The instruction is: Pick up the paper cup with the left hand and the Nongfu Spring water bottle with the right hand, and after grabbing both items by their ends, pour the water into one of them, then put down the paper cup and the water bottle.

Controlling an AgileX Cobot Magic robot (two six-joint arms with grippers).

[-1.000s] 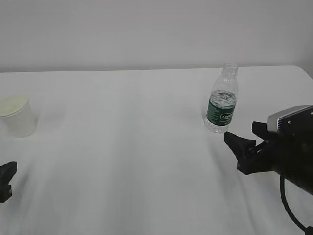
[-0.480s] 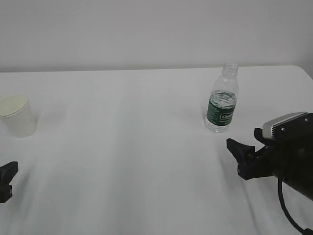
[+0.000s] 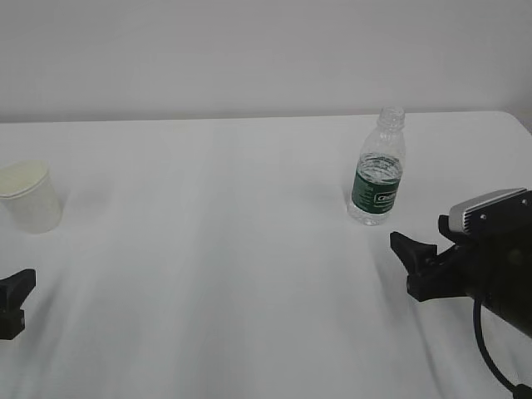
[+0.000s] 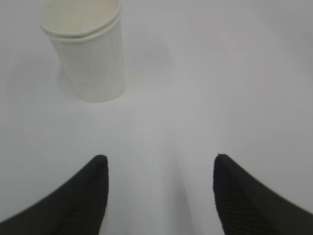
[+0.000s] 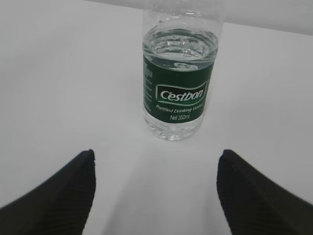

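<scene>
Since a second ago your right claw (image 3: 409, 264) has slid back toward the right edge of the exterior view and sits a little lower, so the gap to the bottle (image 3: 378, 170) has grown; your left claw (image 3: 15, 301) has stayed about where it was at the lower left corner. Cup and bottle have not moved.

Both claws are spread wide and hold nothing. In your right wrist view the bottle (image 5: 180, 78) stands upright on the white table (image 3: 216, 241) at 12 o'clock from the claw (image 5: 155, 183), centred on the gap between the two fingertips and apart from both. It has no cap, and the water (image 5: 180, 46) reaches just above the green label.

In your left wrist view the cup (image 4: 88, 51) stands upright at about 11 o'clock from the claw (image 4: 159, 183), off to the left of the gap, closer to the left fingertip (image 4: 93, 174) and touching neither. In the exterior view the cup (image 3: 30, 195) is at the far left, well apart from the bottle.
</scene>
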